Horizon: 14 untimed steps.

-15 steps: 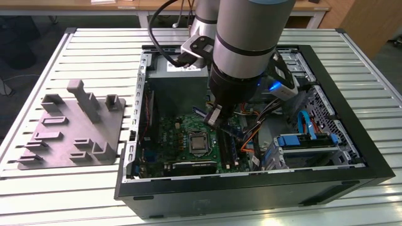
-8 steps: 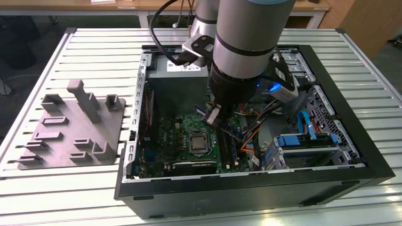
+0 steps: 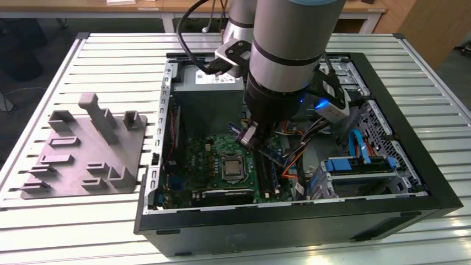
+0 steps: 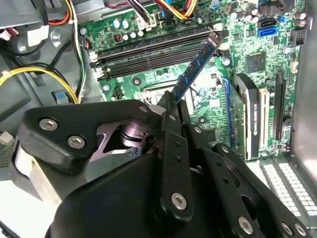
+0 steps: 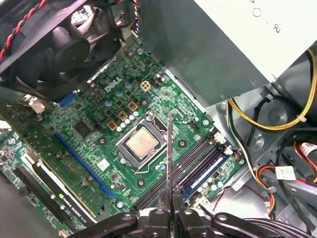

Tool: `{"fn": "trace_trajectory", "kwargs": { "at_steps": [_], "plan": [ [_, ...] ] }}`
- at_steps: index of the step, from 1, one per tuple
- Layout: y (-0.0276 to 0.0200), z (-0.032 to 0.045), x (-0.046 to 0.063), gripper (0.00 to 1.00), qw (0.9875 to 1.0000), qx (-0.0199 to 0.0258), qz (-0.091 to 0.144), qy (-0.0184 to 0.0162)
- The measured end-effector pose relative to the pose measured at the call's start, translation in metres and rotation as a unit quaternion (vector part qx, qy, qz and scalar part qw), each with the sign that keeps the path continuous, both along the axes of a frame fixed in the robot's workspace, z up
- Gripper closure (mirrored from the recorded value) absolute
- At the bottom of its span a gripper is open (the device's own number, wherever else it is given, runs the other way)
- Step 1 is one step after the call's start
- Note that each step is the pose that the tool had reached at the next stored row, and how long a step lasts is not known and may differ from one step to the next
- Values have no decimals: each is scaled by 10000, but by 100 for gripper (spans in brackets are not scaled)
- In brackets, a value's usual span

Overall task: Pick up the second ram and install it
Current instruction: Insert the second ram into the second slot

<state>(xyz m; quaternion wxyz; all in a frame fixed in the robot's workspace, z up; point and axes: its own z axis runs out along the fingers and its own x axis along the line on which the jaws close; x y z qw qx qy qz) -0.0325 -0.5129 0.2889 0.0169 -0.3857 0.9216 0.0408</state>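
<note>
My gripper (image 3: 249,138) is inside the open computer case (image 3: 412,121), shut on the second ram (image 3: 266,152), a thin dark stick. The stick juts out from between the fingers (image 4: 171,144), tilted, above the green board (image 4: 148,79). Its far end hangs close to one end of the long black slots (image 4: 148,52). In the first wrist view the second ram (image 5: 170,153) is edge-on, between the processor socket (image 5: 141,144) and the slots (image 5: 193,163). Another stick with a blue label (image 5: 208,171) sits in a slot. The gripper (image 5: 172,201) holds the second ram around its middle.
A grey power supply (image 5: 228,44), a black fan (image 5: 59,44) and yellow and orange cables (image 4: 44,74) crowd the board's edges. An expansion card (image 4: 250,119) stands beside the blue slot. A grey holder block (image 3: 81,154) lies on the slatted table (image 3: 442,221) at the exterior view's left.
</note>
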Motion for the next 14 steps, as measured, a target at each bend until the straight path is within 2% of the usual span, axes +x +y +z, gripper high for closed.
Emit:
{"fn": "trace_trajectory", "kwargs": {
  "at_steps": [1,14],
  "plan": [
    [0,0,0,86,10000,0,-83,0],
    [0,-2,0,86,9988,0,-484,0]
  ]
}}
